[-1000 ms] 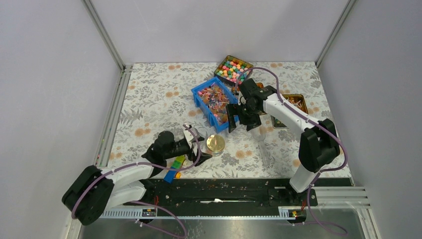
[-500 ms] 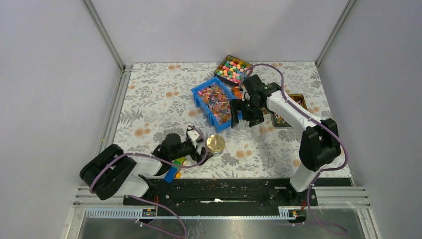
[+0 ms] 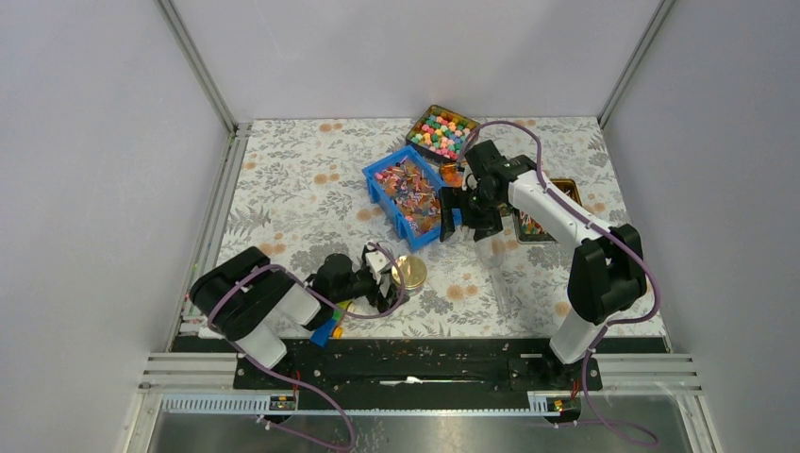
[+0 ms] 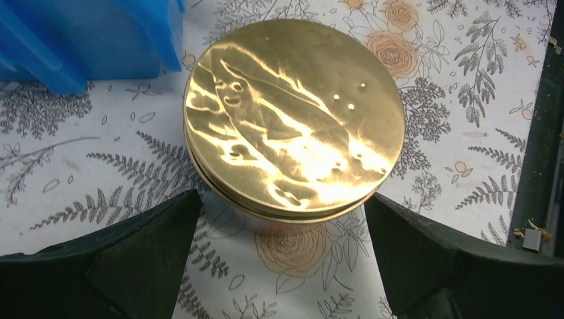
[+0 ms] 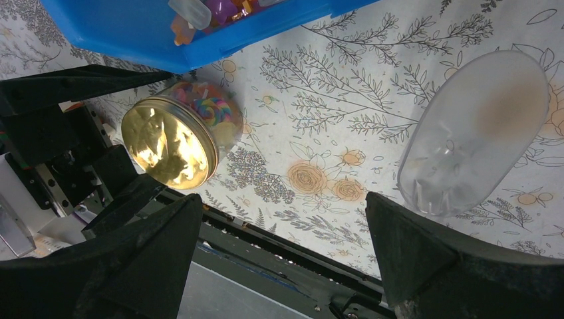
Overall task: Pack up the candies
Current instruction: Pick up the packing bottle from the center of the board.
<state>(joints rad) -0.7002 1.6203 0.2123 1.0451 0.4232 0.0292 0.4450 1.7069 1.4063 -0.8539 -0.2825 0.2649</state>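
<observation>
Candies (image 3: 408, 189) in blue bin (image 3: 378, 195), left fingers (image 4: 100, 266) spread flanking gold-lidded jar (image 4: 292, 113), right fingers (image 5: 120, 266) spread

Top external: high, behind the arm bases, looking down over the whole bench (image 3: 302, 179).
Left wrist: very close, straight down on the gold-lidded jar (image 4: 292, 126).
Right wrist: farther off, angled back toward the bench's near edge.
All three share that jar and the blue bin (image 5: 133, 33).

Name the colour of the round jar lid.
The lid is shiny gold, clearest in the left wrist view.
</observation>
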